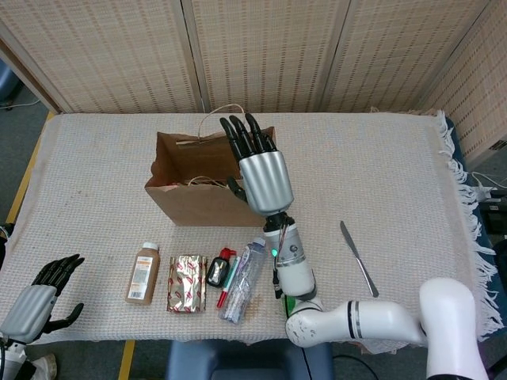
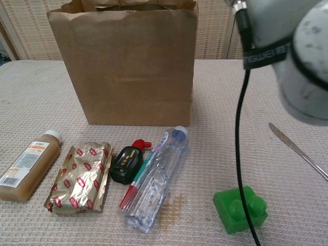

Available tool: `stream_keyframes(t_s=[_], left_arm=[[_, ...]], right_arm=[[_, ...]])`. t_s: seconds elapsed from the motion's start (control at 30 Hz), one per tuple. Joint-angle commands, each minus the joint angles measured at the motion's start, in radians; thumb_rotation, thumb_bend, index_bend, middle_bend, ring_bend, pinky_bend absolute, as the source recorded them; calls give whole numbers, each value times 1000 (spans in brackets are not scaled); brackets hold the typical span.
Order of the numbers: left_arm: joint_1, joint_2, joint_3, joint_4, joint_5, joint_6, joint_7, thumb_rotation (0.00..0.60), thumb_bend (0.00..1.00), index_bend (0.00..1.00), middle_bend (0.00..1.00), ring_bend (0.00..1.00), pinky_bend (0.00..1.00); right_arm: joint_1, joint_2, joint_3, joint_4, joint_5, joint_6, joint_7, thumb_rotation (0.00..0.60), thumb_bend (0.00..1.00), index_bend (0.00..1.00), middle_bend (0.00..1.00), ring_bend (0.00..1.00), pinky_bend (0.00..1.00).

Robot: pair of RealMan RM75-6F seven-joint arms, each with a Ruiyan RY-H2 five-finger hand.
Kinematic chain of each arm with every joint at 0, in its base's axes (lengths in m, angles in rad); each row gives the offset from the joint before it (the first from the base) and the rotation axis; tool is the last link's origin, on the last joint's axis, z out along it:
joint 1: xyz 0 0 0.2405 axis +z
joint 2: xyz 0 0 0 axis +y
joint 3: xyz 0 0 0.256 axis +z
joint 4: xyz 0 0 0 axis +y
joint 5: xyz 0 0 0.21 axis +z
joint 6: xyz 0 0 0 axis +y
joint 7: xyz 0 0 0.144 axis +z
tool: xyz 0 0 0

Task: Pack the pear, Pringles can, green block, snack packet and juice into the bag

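Right hand (image 1: 265, 178) is empty, fingers spread, hovering over the right edge of the bag (image 2: 123, 66); nothing in it. Left hand (image 1: 36, 297) sits idle at the near left table corner, fingers apart, holding nothing.

Bag stands upright mid-table; its contents can't be made out from either view, so no saying if the Pringles can or pear are in there.

Outside the bag, in a row in front of it: juice (image 2: 28, 164), snack packet (image 2: 82, 177), and the green block (image 2: 241, 209) lying apart to the right near the arm's cable.

Judging by layout, we're between picks. Green block looks like the closest grab for the right hand: bring it down and back towards the near edge, close on the block, lift clear of the cable
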Motion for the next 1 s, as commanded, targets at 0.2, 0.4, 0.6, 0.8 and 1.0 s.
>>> stream_keyframes(t_s=[0.2, 0.4, 0.6, 0.8, 1.0], left_arm=[[-1, -5, 0, -6, -14, -14, 27, 600, 380, 0, 0, 0, 62], [-2, -12, -2, -12, -20, -21, 66, 600, 380, 0, 0, 0, 62], [-5, -20, -5, -15, -34, -34, 94, 600, 379, 0, 0, 0, 62], [-8, -25, -7, -16, -40, -41, 112, 600, 380, 0, 0, 0, 63], [-9, -22, -8, -16, -41, -42, 102, 600, 380, 0, 0, 0, 63]], right_arm=[[-298, 505, -198, -464, -133, -172, 304, 600, 66, 0, 84, 35, 301], [-437, 715, -374, -529, -320, -240, 456, 600, 18, 35, 93, 58, 309], [-485, 788, -521, -466, -412, -364, 504, 600, 0, 62, 105, 65, 310], [-476, 736, -596, -391, -368, -502, 432, 600, 0, 9, 104, 44, 241], [-452, 638, -604, -361, -299, -564, 335, 600, 0, 0, 88, 0, 146]])
